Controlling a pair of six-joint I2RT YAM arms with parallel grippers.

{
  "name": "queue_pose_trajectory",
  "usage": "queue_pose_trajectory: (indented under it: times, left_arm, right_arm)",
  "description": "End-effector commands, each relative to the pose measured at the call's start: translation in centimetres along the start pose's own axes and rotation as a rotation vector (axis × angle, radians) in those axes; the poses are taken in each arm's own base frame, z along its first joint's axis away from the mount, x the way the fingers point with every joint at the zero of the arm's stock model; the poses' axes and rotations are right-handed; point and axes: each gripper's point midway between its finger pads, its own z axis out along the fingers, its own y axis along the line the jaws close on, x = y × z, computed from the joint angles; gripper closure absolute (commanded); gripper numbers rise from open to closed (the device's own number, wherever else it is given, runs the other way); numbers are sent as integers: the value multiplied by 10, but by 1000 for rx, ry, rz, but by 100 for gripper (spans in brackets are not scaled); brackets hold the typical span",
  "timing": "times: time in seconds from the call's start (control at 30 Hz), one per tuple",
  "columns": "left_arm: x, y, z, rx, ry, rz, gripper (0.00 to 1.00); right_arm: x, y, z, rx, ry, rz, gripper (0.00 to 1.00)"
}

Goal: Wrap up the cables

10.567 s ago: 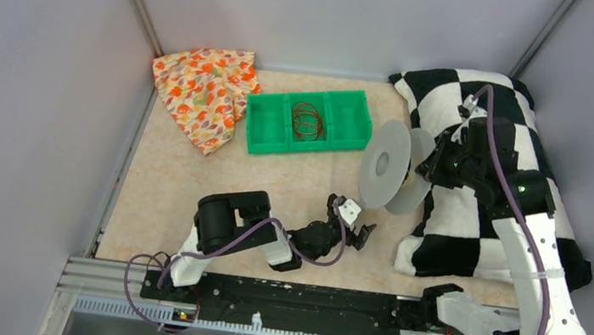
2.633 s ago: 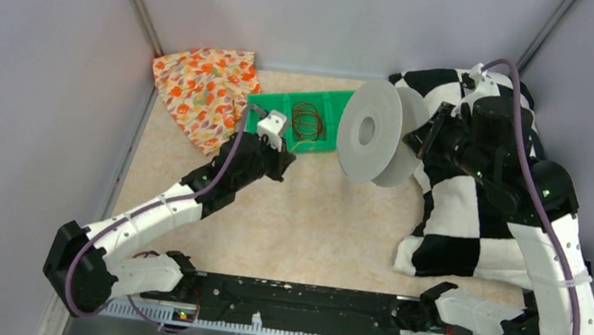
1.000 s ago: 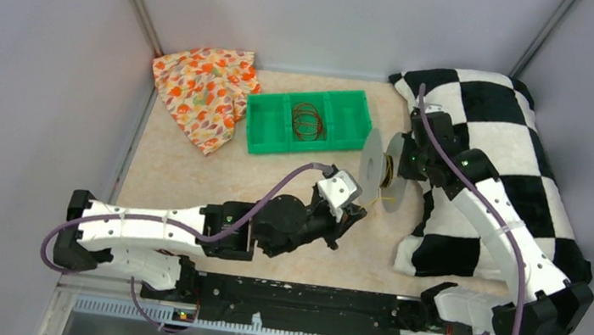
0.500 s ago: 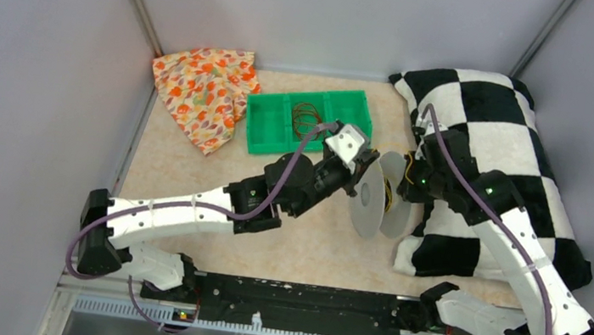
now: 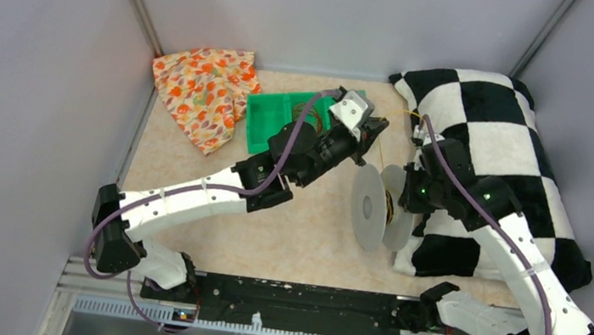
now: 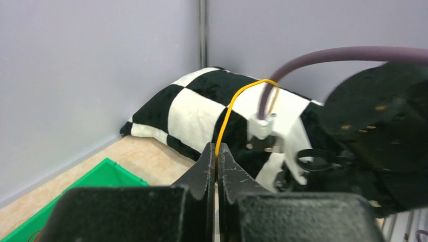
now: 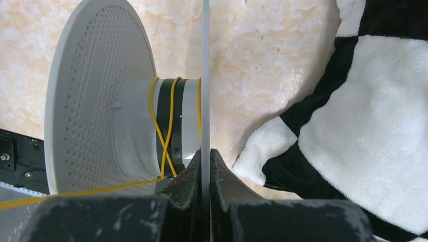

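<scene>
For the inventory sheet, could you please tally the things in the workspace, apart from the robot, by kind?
Cloths: 2 (floral cloth, checkered blanket)
Trays: 1 (green tray, contents mostly hidden)
Spools: 1 (grey spool)
Wires clearly seen: 1 (yellow wire)
Total: 5

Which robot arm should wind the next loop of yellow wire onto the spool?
Probably left: the left end effector pinches the yellow wire, while the right end effector holds the spool by its flange.

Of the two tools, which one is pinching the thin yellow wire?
The left tool, shut on the yellow wire that runs up from its tips. The right tool instead clamps the edge of one flange of the spool.
</scene>
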Motion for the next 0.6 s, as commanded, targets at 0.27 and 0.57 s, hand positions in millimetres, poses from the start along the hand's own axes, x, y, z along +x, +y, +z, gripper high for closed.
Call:
queue_pose_trajectory:
  times: [0.27, 0.57]
  left_arm:
    - [7, 63, 36, -52, -40, -37, 100]
    - [59, 106, 24, -134, -5, -218, 100]
  right_arm:
    - [-22, 30, -49, -209, -165, -63, 100]
    - [-47, 39, -87, -266, -293, -24, 100]
